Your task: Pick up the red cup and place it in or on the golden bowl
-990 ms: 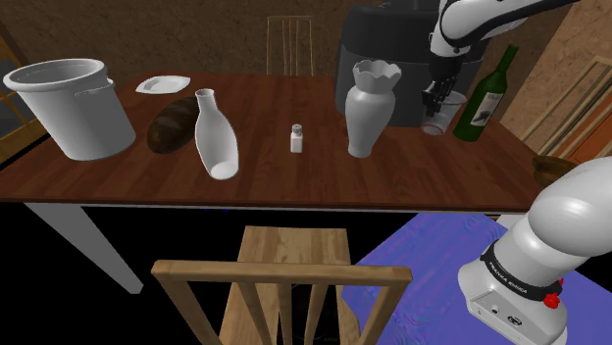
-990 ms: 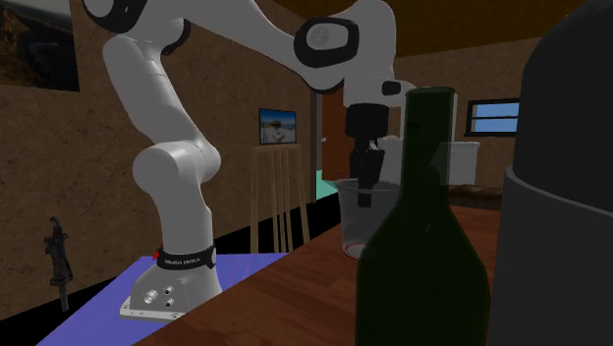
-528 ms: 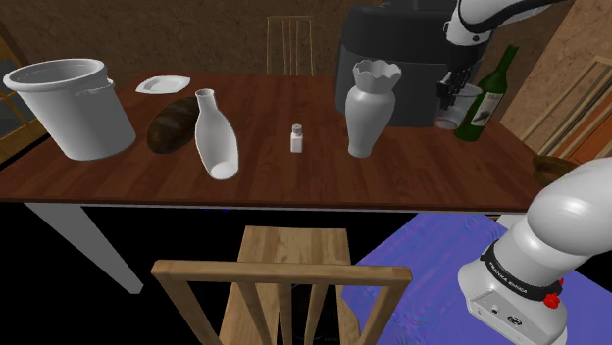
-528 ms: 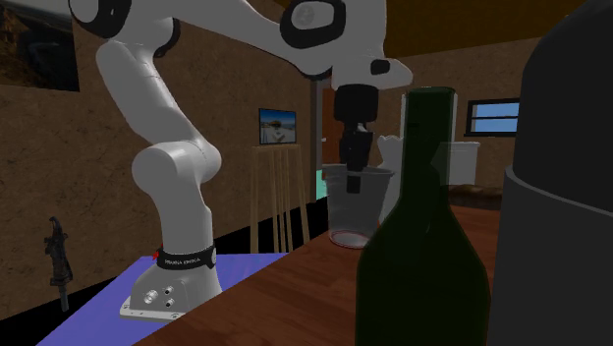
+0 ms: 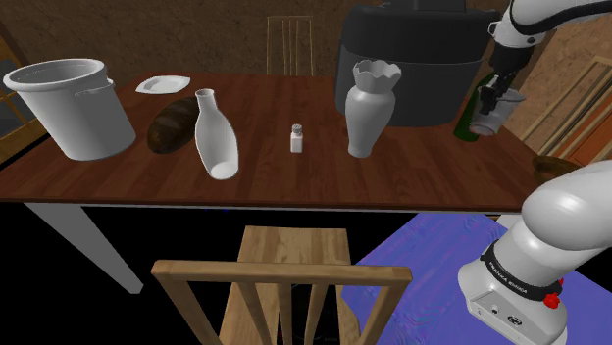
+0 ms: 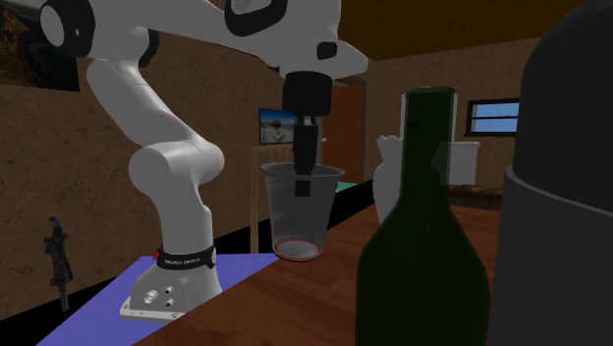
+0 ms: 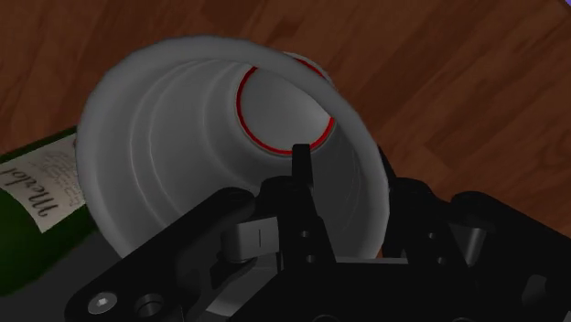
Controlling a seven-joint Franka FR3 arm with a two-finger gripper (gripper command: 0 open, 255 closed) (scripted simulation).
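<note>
Across the shoulder view, left to right: white vase (image 5: 371, 106), green bottle (image 5: 471, 120), then a grey see-through cup (image 5: 493, 118) with a red ring at its base, just beside the bottle and, by the look of it, clear of the table (image 5: 294, 181). Black gripper (image 5: 489, 98) clamped on the cup's wall, one finger inside the rim, one outside. Pick-up judged done. Further right, past the table's edge, a brown rounded thing (image 5: 554, 165), probably the golden bowl; too little visible to confirm. Left to do: carry across, lower into the bowl, release.

opposed exterior views, shared table (image 5: 294, 181)
</note>
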